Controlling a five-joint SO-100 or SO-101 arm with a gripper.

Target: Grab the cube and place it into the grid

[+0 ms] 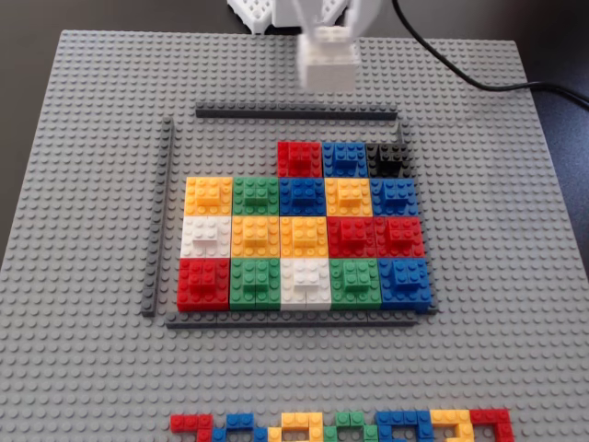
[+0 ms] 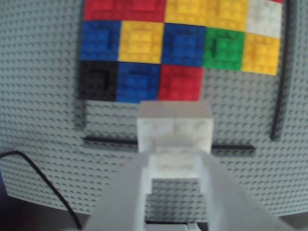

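My white gripper comes in from the top edge of the fixed view and is shut on the white cube. It holds the cube in the air above the far dark strip, beyond the grid. In the wrist view the cube sits between my two white fingers at the gripper, over the same strip. The grid of coloured blocks lies in the middle of the baseplate. Its far row holds only red, blue and black blocks, with bare plate to their left in the fixed view.
Dark grey strips border the grid on the left and near side. A jagged line of small coloured bricks lies at the near edge. A black cable runs off at the far right. The grey baseplate surrounds everything.
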